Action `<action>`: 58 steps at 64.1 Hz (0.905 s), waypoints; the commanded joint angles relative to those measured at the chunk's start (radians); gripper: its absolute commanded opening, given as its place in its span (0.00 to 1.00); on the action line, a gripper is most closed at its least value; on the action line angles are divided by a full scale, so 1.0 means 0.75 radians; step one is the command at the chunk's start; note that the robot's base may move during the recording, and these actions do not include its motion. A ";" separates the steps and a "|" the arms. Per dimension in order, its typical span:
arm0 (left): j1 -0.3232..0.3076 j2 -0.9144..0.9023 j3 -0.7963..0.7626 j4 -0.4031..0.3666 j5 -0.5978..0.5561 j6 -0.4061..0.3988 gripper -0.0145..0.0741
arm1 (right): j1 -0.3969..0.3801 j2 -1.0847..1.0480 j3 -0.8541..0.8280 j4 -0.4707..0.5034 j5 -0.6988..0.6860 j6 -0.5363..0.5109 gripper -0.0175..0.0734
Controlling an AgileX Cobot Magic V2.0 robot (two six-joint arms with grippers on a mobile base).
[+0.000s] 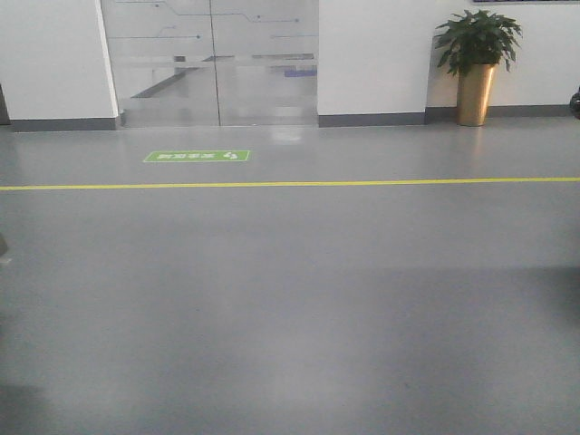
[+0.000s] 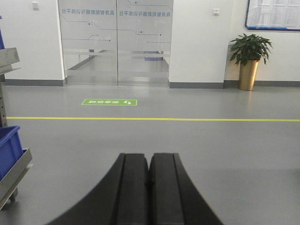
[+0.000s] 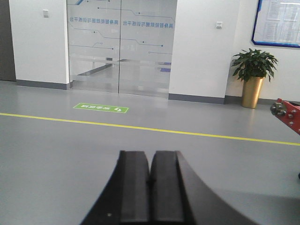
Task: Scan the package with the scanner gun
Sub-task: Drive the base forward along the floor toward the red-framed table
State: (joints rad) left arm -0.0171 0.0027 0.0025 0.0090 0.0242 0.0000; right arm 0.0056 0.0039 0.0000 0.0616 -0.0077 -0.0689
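The package and the scanner gun are out of view in all three views. My left gripper (image 2: 149, 157) is shut, its black fingers pressed together with nothing between them, pointing over bare grey floor. My right gripper (image 3: 151, 153) is likewise shut and empty, held level above the floor. Neither gripper shows in the front view.
A yellow floor line (image 1: 290, 184) crosses ahead, with a green floor sign (image 1: 197, 156) before frosted glass doors (image 1: 210, 59). A potted plant (image 1: 477, 63) stands at the right wall. A blue bin (image 2: 8, 149) on a metal rack sits at left; a red frame part (image 3: 287, 114) sits at right.
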 commanded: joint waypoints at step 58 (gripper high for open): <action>-0.006 -0.004 -0.003 0.004 -0.018 -0.008 0.04 | 0.007 -0.005 0.000 0.001 -0.030 0.004 0.01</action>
State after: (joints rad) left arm -0.0171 0.0027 0.0025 0.0090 0.0242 0.0000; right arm 0.0056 0.0039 -0.0006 0.0616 -0.0077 -0.0689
